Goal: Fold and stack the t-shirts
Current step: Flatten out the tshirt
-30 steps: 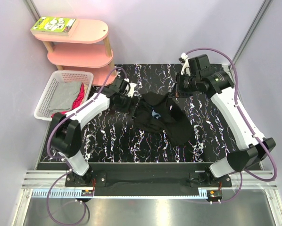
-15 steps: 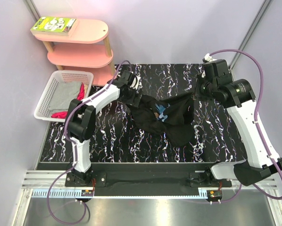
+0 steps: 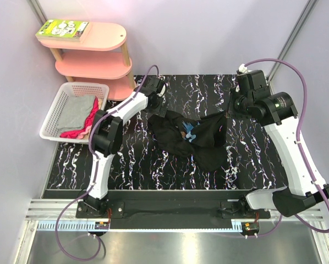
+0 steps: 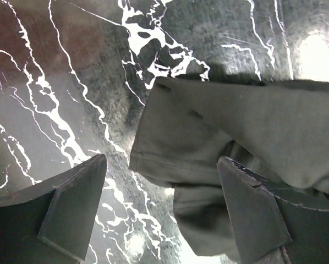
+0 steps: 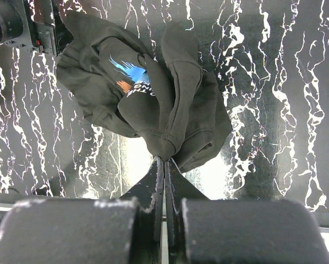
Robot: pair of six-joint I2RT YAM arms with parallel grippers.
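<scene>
A black t-shirt (image 3: 200, 144) with a blue, white and orange print (image 5: 132, 78) lies crumpled mid-table. My right gripper (image 3: 226, 114) is shut on a fold of its right edge; the right wrist view shows the pinched cloth bunched at the closed fingertips (image 5: 165, 160). My left gripper (image 3: 157, 105) hangs open at the shirt's back left corner. In the left wrist view a hemmed sleeve edge (image 4: 170, 159) lies between the spread fingers (image 4: 79, 192), with nothing gripped. A grey t-shirt (image 3: 76, 111) and a red/pink one (image 3: 72, 133) lie in the basket.
The white lattice basket (image 3: 50, 120) stands on the table, at its back left. Behind it is a pink three-tier shelf (image 3: 101, 66) with a green book (image 3: 62, 28) on top. The black marbled table (image 3: 137, 159) has grey walls at the back and sides.
My right gripper has drawn the shirt's edge to the right and now holds still. The left arm has swung toward the back of the table, its gripper staying open at the shirt's corner.
</scene>
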